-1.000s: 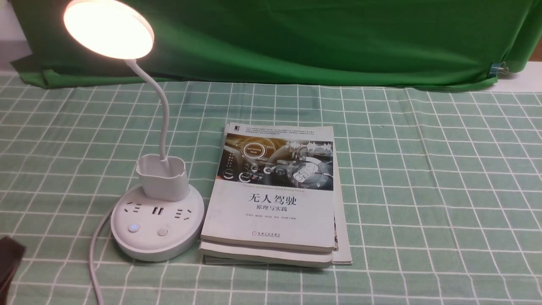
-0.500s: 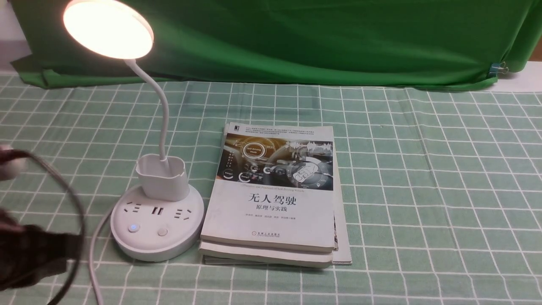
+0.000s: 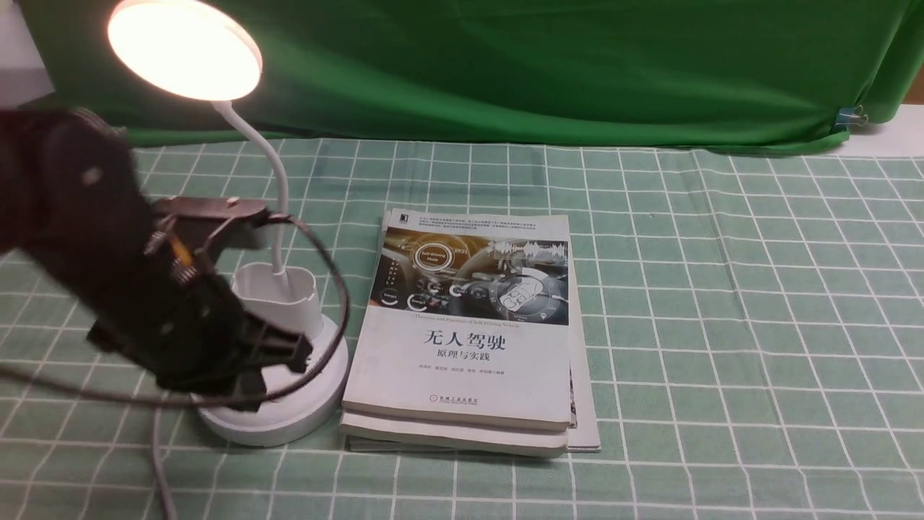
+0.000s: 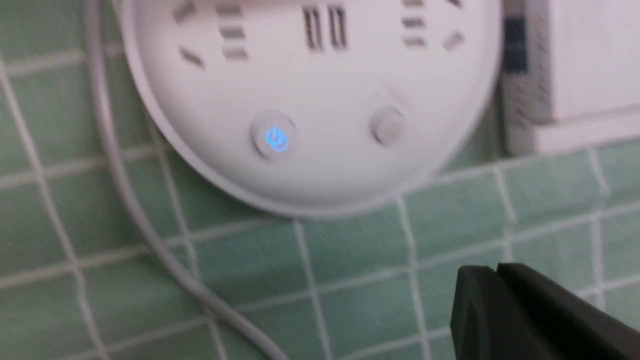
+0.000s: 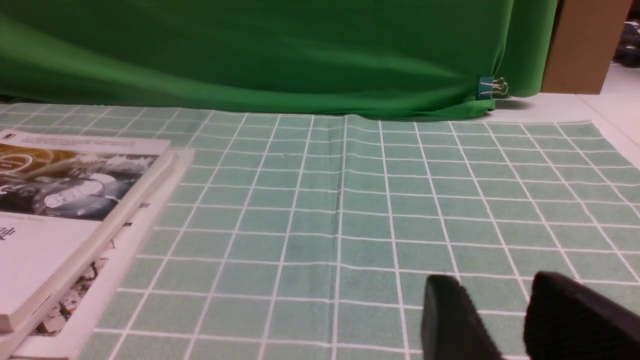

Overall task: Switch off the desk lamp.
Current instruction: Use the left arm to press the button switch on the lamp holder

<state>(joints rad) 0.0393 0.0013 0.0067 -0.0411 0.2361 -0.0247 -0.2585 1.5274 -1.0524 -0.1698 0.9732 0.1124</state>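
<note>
The white desk lamp stands at the left of the table, its round head (image 3: 184,49) lit. Its thin neck (image 3: 278,195) rises from a small cup (image 3: 278,300) on the round base (image 3: 303,404). My left arm is over the base and hides its buttons in the front view. My left gripper (image 3: 289,354) is shut and empty. In the left wrist view the base (image 4: 325,165) shows a blue-lit power button (image 4: 274,137) and a plain button (image 4: 387,125). The left gripper (image 4: 495,272) sits apart from both, over the cloth. My right gripper (image 5: 492,287) is open, empty, well above the cloth.
A stack of books (image 3: 469,339) lies right beside the lamp base. The lamp's white cable (image 3: 160,462) runs off the base's left side toward the front edge. A green backdrop cloth (image 3: 505,65) hangs behind, held by a clip (image 3: 852,115).
My left arm has swung in from the lower left edge and now hangs over the lamp base. The lamp stays lit. The books have not moved.
</note>
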